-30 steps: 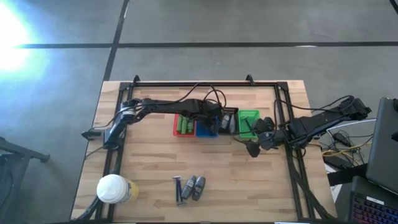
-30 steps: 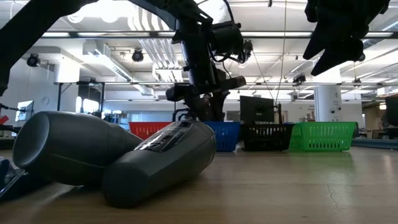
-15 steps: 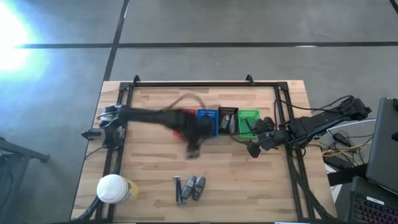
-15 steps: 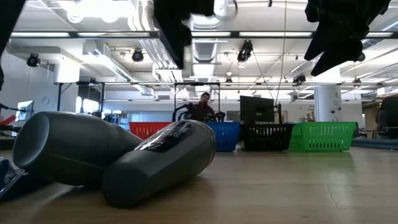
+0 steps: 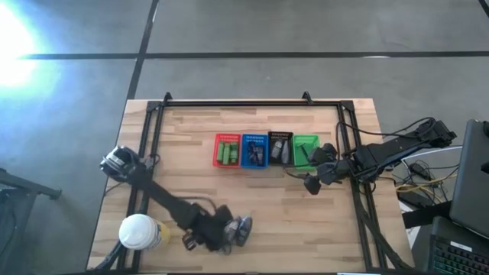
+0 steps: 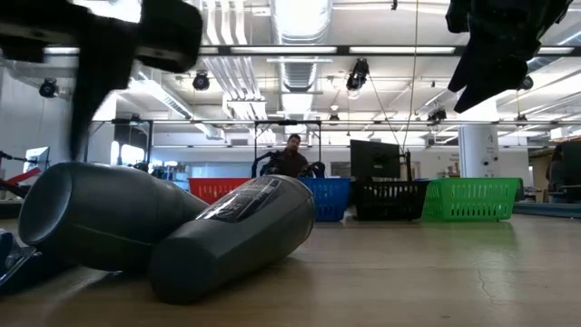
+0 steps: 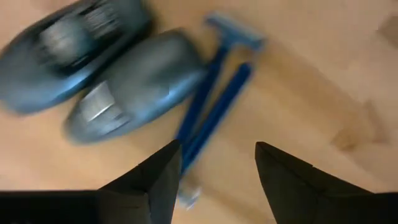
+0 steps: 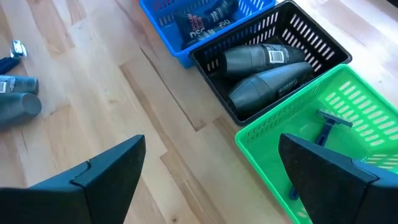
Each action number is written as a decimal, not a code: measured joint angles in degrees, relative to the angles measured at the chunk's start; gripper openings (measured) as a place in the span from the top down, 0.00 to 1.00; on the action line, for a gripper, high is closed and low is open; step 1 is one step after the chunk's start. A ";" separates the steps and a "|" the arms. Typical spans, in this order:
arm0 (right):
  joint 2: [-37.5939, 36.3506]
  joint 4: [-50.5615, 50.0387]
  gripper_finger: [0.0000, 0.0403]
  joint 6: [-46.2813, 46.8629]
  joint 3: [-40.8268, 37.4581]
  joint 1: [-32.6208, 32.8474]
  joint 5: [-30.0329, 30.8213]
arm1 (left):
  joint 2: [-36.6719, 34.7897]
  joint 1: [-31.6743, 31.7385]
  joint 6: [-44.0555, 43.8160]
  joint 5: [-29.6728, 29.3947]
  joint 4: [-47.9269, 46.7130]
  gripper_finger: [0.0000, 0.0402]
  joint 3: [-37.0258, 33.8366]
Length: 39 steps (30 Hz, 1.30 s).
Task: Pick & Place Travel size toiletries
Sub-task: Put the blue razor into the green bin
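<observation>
My left gripper [image 7: 214, 186] is open over the table's near edge, above two blue razors [image 7: 214, 106] that lie flat between its fingers. Two grey oval bottles [image 7: 134, 93] lie side by side next to the razors; in the low view they fill the foreground [image 6: 227, 241]. In the high view the gripper [image 5: 219, 231] covers the razors, and only the bottles [image 5: 244, 227] show. My right gripper [image 8: 211, 186] is open and hangs in the air beside the green basket [image 5: 306, 147], touching nothing.
Four slotted baskets stand in a row mid-table: red [image 5: 227, 150] with green packets, blue [image 5: 254, 150] with dark tubes, black [image 8: 273, 62] with grey bottles, green [image 8: 348, 106] with a razor. A white-lidded jar [image 5: 140, 231] stands near the left near corner. A person shows beyond the table [image 6: 292, 154].
My left arm has swung fast from above the blue basket toward the table's near edge and now hangs over the razors and grey bottles. The items on the table have stayed where they were.
</observation>
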 joint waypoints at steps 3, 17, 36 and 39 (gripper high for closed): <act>0.00 -0.02 0.09 0.00 -0.03 0.00 -0.13 | -0.02 -2.21 -0.88 0.34 1.60 0.50 -0.93; 0.00 0.03 0.09 1.57 -0.23 -0.02 -0.16 | 1.94 -0.91 0.96 1.83 12.72 0.59 -6.21; 0.00 0.08 0.09 2.63 -0.23 -0.04 -0.14 | 3.26 0.66 -9.07 5.16 13.59 0.70 -7.42; 0.00 0.08 0.09 3.48 -0.23 -0.04 -0.14 | 3.26 1.44 -9.34 4.55 13.60 0.76 -7.42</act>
